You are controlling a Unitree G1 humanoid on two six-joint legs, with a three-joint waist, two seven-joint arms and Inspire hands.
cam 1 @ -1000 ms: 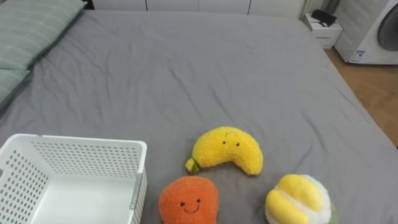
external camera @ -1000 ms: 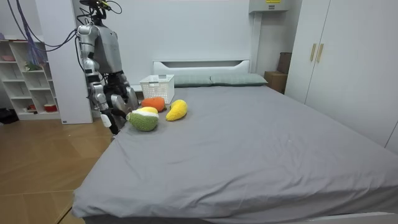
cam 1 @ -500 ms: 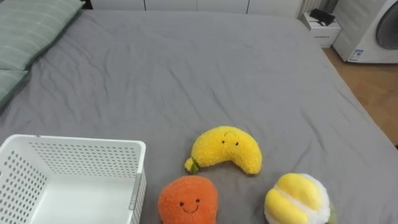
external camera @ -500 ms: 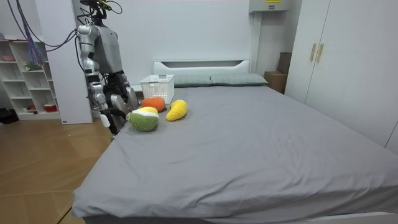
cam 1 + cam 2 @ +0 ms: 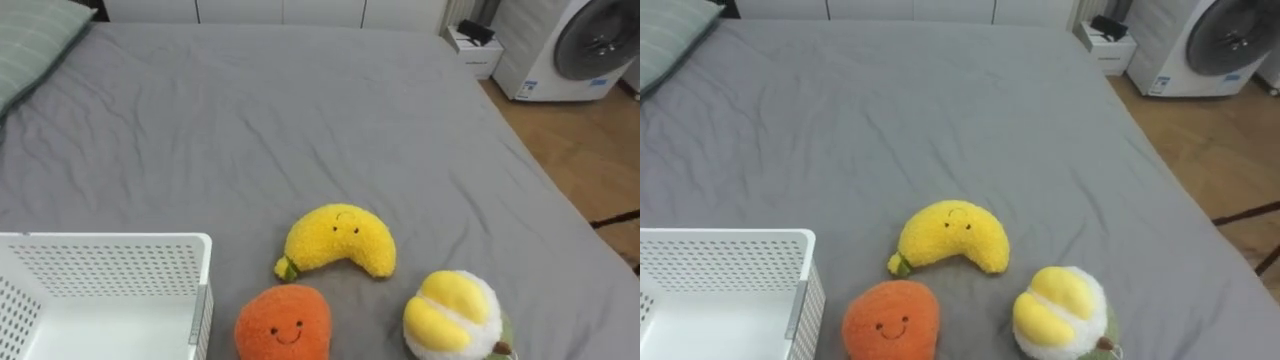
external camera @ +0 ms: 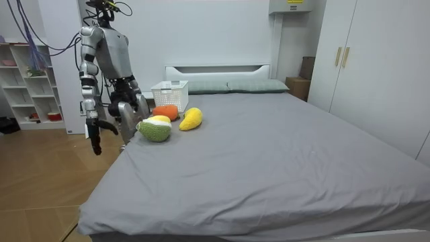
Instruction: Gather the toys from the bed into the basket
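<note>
so, the robot's right hand (image 6: 96,138) just swung out n down beside the bed (image 5: 250,120), fingers hanging loose, holding nothing. left hand (image 6: 136,106) is by the bed edge, can't tell its state. head cam shifted too. all 3 toys, banana (image 5: 338,238), orange (image 5: 283,323) n yellow-white ball (image 5: 452,312), lie next to the white basket (image 5: 110,243), so 0 collected atm.

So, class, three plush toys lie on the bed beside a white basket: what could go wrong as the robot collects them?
The yellow-and-white plush lies near the edge of the bed; a clumsy touch may roll it onto the floor.
The orange plush and banana plush lie close together, so grasping one may shove the other.
The basket looks light; a nudge may slide it.
</note>
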